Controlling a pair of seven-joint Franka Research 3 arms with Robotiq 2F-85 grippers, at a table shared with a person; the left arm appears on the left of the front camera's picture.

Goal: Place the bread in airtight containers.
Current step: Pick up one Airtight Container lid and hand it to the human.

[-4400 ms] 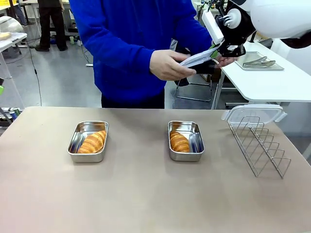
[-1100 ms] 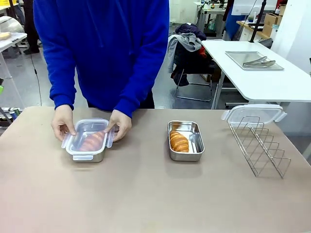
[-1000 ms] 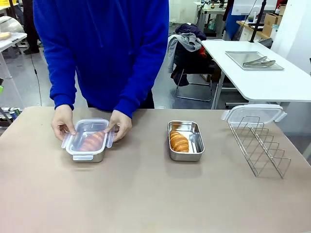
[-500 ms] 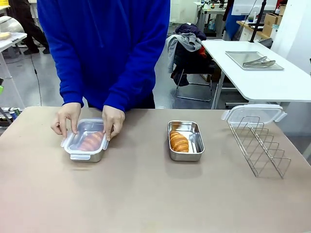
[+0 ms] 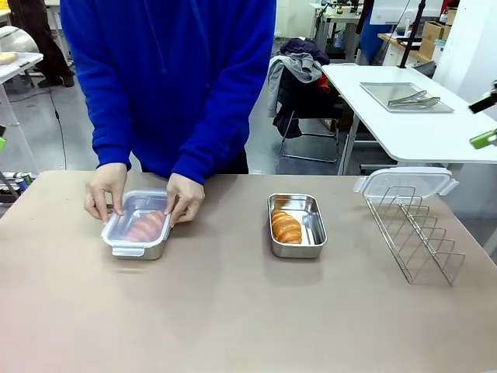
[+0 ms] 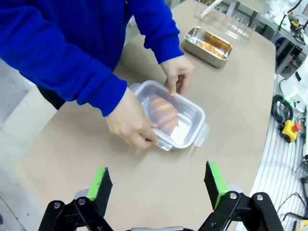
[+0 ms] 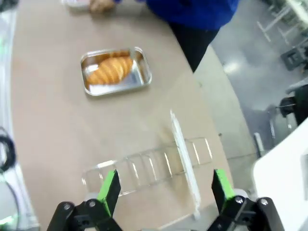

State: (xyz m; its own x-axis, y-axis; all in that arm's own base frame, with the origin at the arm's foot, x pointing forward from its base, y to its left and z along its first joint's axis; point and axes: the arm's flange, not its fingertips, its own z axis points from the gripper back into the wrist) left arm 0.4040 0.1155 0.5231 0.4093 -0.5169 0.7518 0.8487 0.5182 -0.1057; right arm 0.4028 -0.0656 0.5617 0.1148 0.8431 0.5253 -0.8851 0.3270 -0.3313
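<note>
A: Front view, from the robot's side of the counter [image 5: 233,311]: a person in a blue top presses a clear lid [image 5: 140,214] onto the left steel container [image 5: 137,235], one of the person's hands [image 5: 105,190] at its far corner, the other [image 5: 185,197] at its right edge. A croissant [image 5: 146,226] shows through the plastic.

B: And the second tub?

A: The right steel container [image 5: 297,225] stands uncovered near mid-counter, well apart from the first, with the other croissant [image 5: 286,228] lying in its left half. A second clear lid [image 5: 405,181] rests at the far end of the wire rack [image 5: 414,231], to the right.

B: The robot's hands?

A: In the left wrist view, the left hand [image 6: 158,182] hangs above the counter with its green-padded fingers [image 6: 100,181] spread wide, holding nothing, looking down on the lidded tub and the person's fingers at its rim. In the right wrist view, the right hand [image 7: 163,188] is likewise spread and empty, above the rack and the upright lid, with the uncovered tub and its croissant beyond.

B: Any brand names or labels?

A: No print can be read on the tubs, the lids or the rack. On a white side table [image 5: 419,132] behind, tongs [image 5: 413,99] lie on a flat steel tray [image 5: 404,96].
</note>
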